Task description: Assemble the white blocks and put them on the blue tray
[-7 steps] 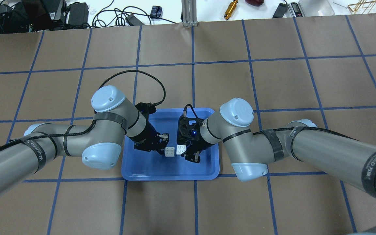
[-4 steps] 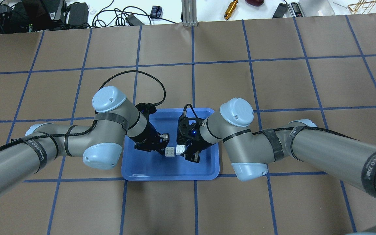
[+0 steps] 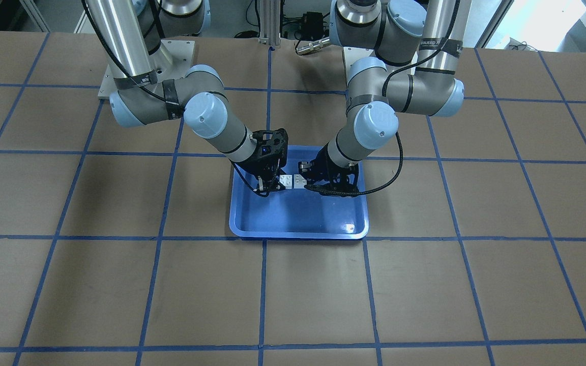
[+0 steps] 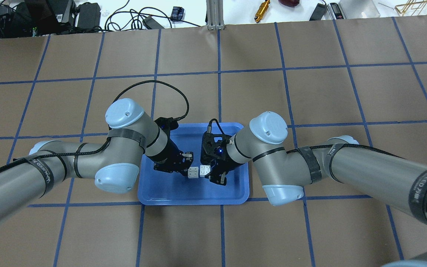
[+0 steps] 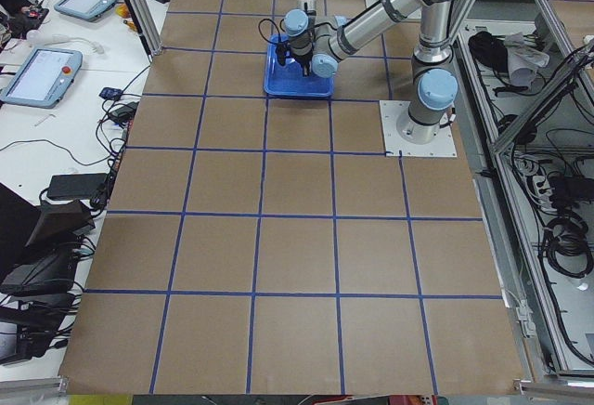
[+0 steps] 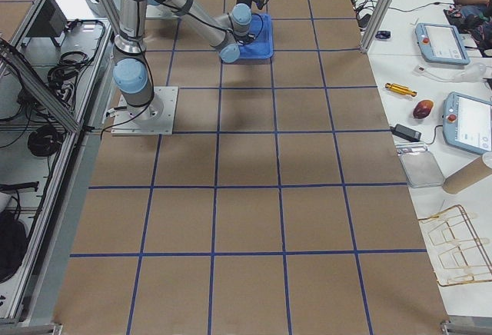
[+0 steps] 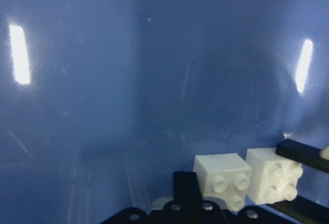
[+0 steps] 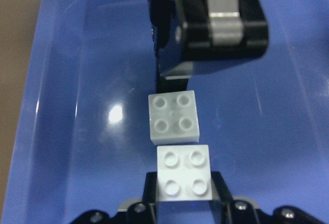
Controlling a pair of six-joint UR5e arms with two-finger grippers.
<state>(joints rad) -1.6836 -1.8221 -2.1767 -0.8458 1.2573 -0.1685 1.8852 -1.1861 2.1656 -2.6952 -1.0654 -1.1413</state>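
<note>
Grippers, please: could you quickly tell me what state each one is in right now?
Left gripper: closed, empty, against a white block.
Right gripper: closed, holding the other white block.

Left hand (image 4: 188, 167) and right hand (image 4: 210, 172) face off over blue tray (image 4: 169, 193); white blocks (image 4: 193, 172) fill the gap.

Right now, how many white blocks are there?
2: one block against the left gripper, the other block in the right gripper, over the blue tray. More may be hidden.
</note>
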